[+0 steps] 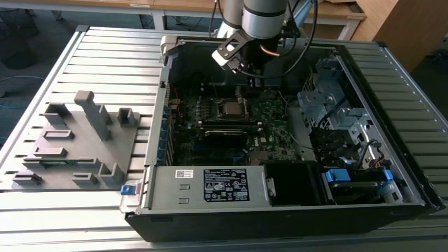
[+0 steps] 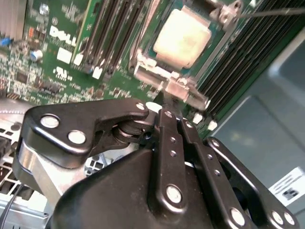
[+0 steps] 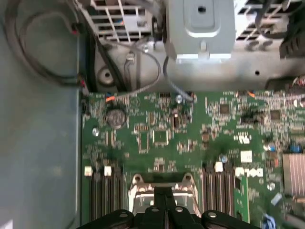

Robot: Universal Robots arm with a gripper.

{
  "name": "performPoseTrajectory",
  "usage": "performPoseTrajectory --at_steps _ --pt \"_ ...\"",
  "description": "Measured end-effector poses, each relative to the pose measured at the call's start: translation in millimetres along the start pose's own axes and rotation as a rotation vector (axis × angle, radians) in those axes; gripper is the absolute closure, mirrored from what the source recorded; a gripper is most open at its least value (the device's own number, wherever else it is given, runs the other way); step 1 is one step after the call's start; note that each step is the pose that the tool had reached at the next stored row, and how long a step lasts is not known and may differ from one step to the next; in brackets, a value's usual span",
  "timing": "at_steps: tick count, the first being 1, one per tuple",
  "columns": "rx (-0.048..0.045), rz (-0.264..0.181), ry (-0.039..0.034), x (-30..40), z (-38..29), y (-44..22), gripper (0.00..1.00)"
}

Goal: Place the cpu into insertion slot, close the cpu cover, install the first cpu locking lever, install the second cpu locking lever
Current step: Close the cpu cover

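1 cpu (image 2: 181, 37) lay flat in the 1 insertion slot (image 1: 231, 108), toward the far side of the motherboard (image 1: 273, 118). The 1 cpu cover (image 2: 167, 85) stood raised beside it, probably to pin it once shut. The gripper (image 2: 165, 106) hung at the cover's tab, fingers drawn together on nothing, seemingly placed to press.

The gripper (image 3: 162, 202) sits with its tips at the silver cpu cover (image 3: 140, 194), black memory slots (image 3: 102, 191) flanking it; beyond lie the green motherboard (image 3: 190, 160), a coin battery (image 3: 115, 118) and a grey bracket (image 3: 202, 24)
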State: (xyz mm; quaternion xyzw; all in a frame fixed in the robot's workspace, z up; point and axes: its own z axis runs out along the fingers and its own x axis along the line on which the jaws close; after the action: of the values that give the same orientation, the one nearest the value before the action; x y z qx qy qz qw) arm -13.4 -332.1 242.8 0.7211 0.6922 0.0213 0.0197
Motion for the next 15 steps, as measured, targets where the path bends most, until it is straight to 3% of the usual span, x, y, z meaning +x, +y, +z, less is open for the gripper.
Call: performPoseTrajectory --at_steps 5,15 --pt "-0.0028 0.0 0.0009 -0.3 -0.5 -9.8 0.9" --pt "-0.0004 0.0 0.0009 -0.4 -0.4 -10.1 0.9"
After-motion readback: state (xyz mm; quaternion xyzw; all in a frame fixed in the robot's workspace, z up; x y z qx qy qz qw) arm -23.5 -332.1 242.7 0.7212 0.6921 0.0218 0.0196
